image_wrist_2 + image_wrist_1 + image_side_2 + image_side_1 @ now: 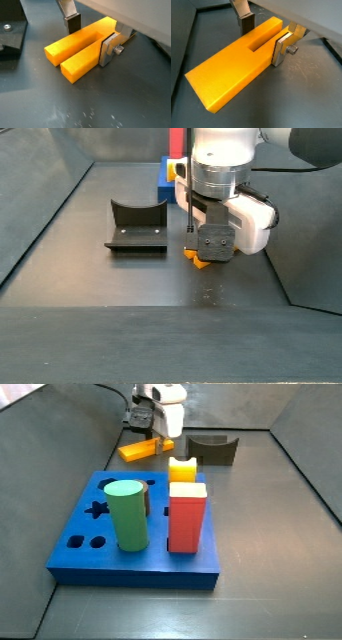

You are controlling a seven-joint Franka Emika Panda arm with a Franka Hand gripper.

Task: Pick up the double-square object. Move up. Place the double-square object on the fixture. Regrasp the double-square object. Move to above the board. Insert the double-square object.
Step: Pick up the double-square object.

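Dark grey floor [254, 534] with grey walls all around, like the inside of a big box. Down low at the top of a side view, just above the floor: the gripper [151, 439], white and black, on the end of the arm. Seen again in the middle of a side view [203, 248], with a bit of orange poking out under it. Lying flat on the floor between the fingers: the double-square object [234, 62], a long yellow-orange bar with a slot cut into one end, also seen at [80, 50] and as an orange piece at the upper left of a side view [138, 450]. One dark pad [247, 24] close to the far side of the bar, one silver finger plate [281, 47] right against the near side. Narrow claw, fingers hugging the bar near one end; cannot tell for sure if squeezing tight yet. Most of the bar sticking out past the fingers. Near the bar, on the floor: the fixture [214, 447], small, dark and U-shaped, also at the left of a side view [138, 225]. Lower in the side view: the board [134, 554], big and blue, with a green cylinder [127, 514], a red block [187, 519] and a short yellow block [183, 470] standing in it, plus a star hole [96, 510].
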